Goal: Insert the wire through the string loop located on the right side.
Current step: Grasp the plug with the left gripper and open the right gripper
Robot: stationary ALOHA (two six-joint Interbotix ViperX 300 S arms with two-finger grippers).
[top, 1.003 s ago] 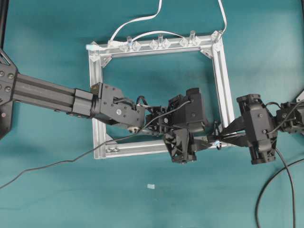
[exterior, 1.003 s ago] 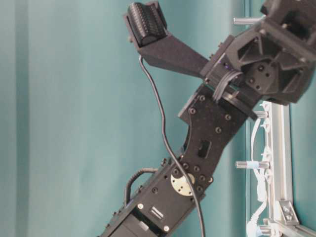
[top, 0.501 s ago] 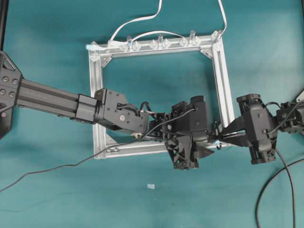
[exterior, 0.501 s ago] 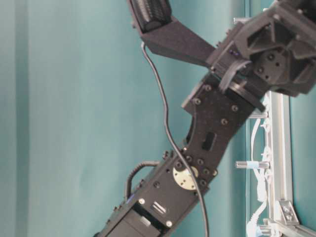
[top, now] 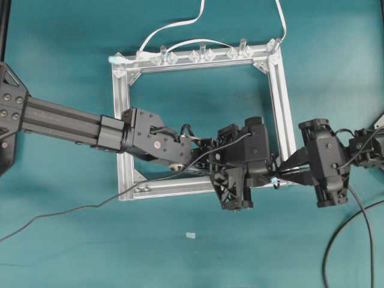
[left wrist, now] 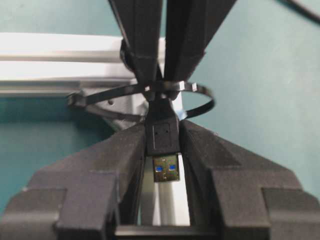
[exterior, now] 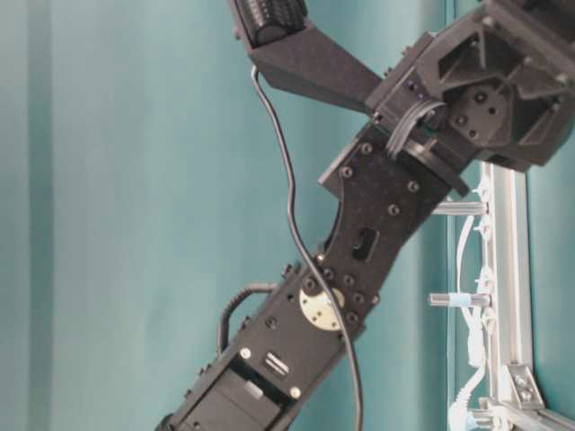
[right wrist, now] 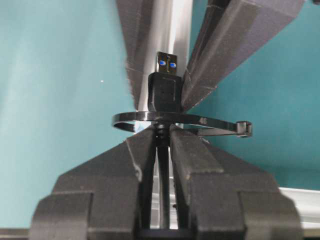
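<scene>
Since the earlier frame, left gripper (left wrist: 162, 150) has closed onto the wire (left wrist: 163, 137) plug protruding through the string loop (left wrist: 197, 102), right gripper (right wrist: 162, 142) clamping the cable.

- Two pincers: left pincer (top: 259, 180), right pincer (top: 287, 172).
- One wire (top: 72, 210), with one plug (left wrist: 163, 145) between the left pincer's fingers.
- One loop (right wrist: 175, 120), between the two pincers.
- One frame (top: 123, 120).
- Two white cables (top: 174, 26) beyond the frame, well apart from both pincers.
- Four clear pegs (top: 202, 48) on the frame's far bar.
</scene>
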